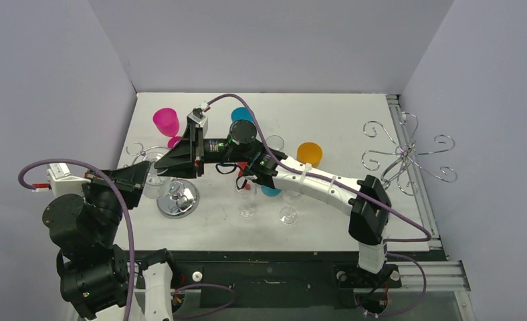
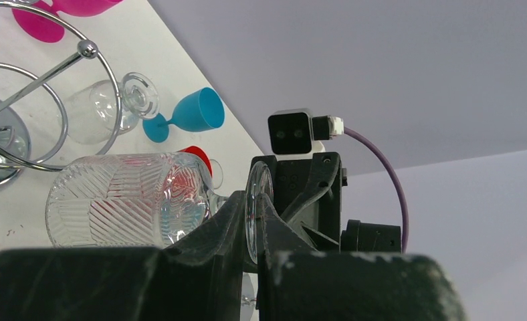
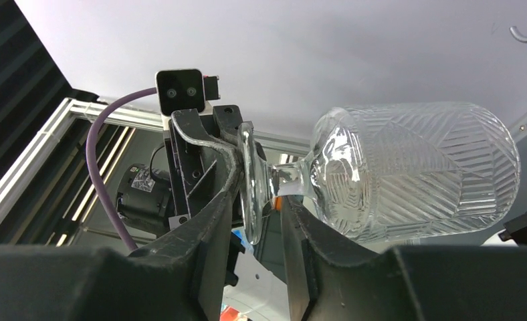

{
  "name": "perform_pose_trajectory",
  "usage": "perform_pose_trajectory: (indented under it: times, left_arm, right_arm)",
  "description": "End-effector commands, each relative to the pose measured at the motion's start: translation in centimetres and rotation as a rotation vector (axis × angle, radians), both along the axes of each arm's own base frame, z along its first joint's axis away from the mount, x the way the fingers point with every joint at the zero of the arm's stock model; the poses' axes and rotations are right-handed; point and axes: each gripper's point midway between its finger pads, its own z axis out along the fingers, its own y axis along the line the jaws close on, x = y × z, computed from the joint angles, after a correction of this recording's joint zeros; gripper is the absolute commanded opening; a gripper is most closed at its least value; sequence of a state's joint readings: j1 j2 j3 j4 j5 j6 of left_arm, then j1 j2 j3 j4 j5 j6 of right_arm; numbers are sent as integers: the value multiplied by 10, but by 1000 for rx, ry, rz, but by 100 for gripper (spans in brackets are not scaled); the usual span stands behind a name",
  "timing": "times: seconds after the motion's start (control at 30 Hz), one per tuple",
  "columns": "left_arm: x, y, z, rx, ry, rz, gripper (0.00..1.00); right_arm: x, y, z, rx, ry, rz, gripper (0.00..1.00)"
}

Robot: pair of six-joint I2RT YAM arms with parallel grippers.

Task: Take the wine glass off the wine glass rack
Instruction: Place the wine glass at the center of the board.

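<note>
A clear ribbed wine glass (image 2: 120, 200) is held upside down beside the chrome rack (image 1: 180, 199) at the table's left; the rack's wire loops (image 2: 60, 87) show in the left wrist view. My left gripper (image 2: 257, 227) is shut on the glass's foot disc (image 2: 255, 194). My right gripper (image 3: 261, 207) comes from the opposite side and straddles the same foot (image 3: 251, 180). Its jaws stand apart with a gap beside the stem; the bowl (image 3: 421, 174) points down. In the top view both grippers meet, the left (image 1: 150, 176) and the right (image 1: 164, 167).
A pink goblet (image 1: 166, 124), blue goblet (image 1: 241, 115) and orange cup (image 1: 309, 154) stand behind. Two clear glasses (image 1: 247, 200) (image 1: 289, 214) stand mid-table under the right arm. A second wire rack (image 1: 408, 157) sits at the right edge. Another clear glass (image 2: 107, 107) lies by the rack.
</note>
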State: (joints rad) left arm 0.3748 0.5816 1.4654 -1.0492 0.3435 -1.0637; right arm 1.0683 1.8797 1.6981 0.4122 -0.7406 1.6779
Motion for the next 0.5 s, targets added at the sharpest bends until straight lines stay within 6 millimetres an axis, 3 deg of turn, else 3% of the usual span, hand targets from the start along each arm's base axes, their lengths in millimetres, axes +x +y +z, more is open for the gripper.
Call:
perform_pose_trajectory:
  times: [0.0, 0.1, 0.23, 0.47]
  left_arm:
    - [9, -9, 35, 17, -126, -75, 0]
    - [11, -12, 36, 19, -124, -101, 0]
    - [17, -16, 39, 20, -128, -141, 0]
    - [24, -25, 50, 4, -167, -217, 0]
  right_arm:
    - [-1, -13, 26, 88, -21, -13, 25]
    - [7, -22, 34, 106, -12, -35, 18]
    - [14, -38, 48, 128, -11, -70, 0]
    - [20, -56, 70, 154, -6, -109, 0]
